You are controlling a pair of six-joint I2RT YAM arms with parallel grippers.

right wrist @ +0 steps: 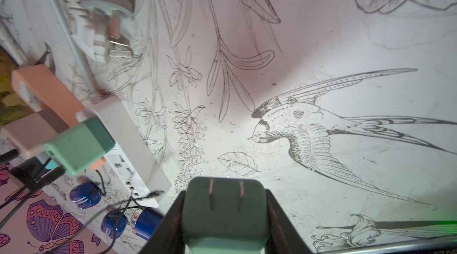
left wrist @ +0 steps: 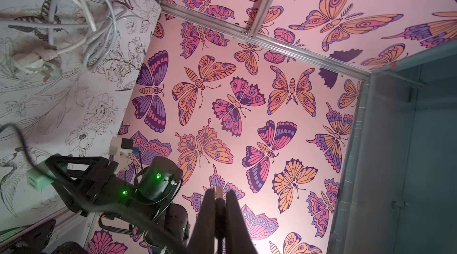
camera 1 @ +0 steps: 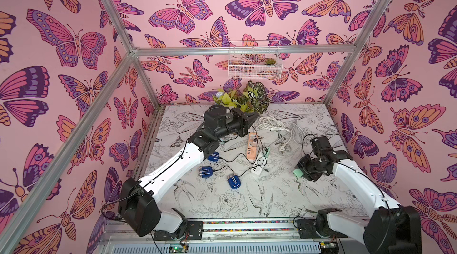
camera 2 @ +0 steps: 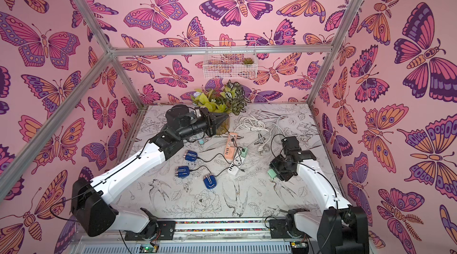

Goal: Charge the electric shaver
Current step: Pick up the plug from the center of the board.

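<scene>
The mint charger plug (right wrist: 223, 215) is clamped prongs-out in the partly spread right gripper (right wrist: 225, 198), with plenty of bare table (camera 1: 272, 203) left free along the lower edge in both top views. The left gripper (left wrist: 218, 192) is squeezed fully closed up by the plant (camera 1: 257, 96); three blue shavers (camera 1: 206, 171) are strewn left of centre.

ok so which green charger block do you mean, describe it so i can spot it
Find the right arm over the right side of the floral table. At its tip the right gripper clamps a mint green charger block, two prongs facing outward. Its twin sits on the white power strip near the centre, held by nothing.
</scene>
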